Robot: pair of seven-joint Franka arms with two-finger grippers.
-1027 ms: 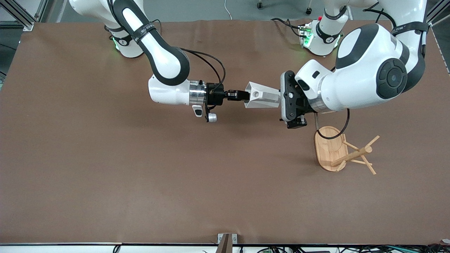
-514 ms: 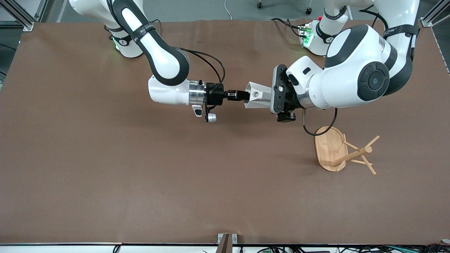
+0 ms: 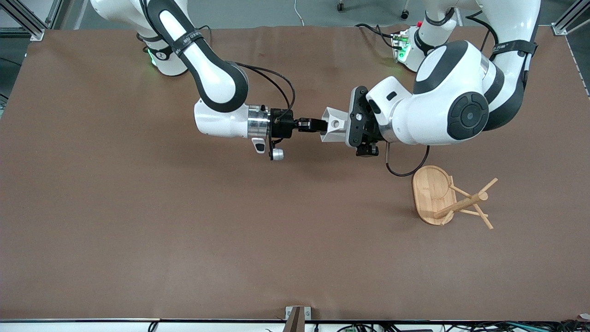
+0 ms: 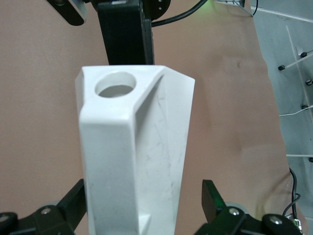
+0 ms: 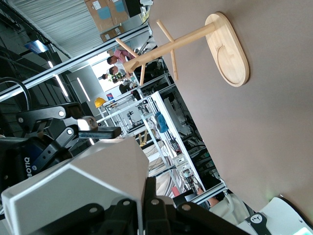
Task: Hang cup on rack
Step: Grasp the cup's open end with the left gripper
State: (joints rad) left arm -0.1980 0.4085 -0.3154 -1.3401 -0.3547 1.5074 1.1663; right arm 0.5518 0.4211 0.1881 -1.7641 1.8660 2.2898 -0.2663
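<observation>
The white faceted cup [image 3: 334, 124] hangs sideways in the air over the middle of the table, its tab handle and round hole facing up. My right gripper [image 3: 318, 125] is shut on the cup's rim wall; in the right wrist view [image 5: 146, 196] its fingers pinch that wall [image 5: 83, 181]. My left gripper [image 3: 346, 128] is open, with its fingers on either side of the cup's body near the base. In the left wrist view [image 4: 144, 196] the cup [image 4: 132, 161] sits between the spread fingers, with a gap on one side. The bamboo rack [image 3: 442, 198] stands on the table, apart from both grippers.
The rack's oval base [image 3: 428, 189] is toward the left arm's end of the table, nearer to the front camera than the cup. It also shows in the right wrist view [image 5: 230, 49]. A black cable [image 3: 405, 170] hangs from the left wrist above the base.
My left gripper has moved toward the right arm's end, sliding over the cup so its open fingers now flank the body. The right gripper and cup have stayed still.
</observation>
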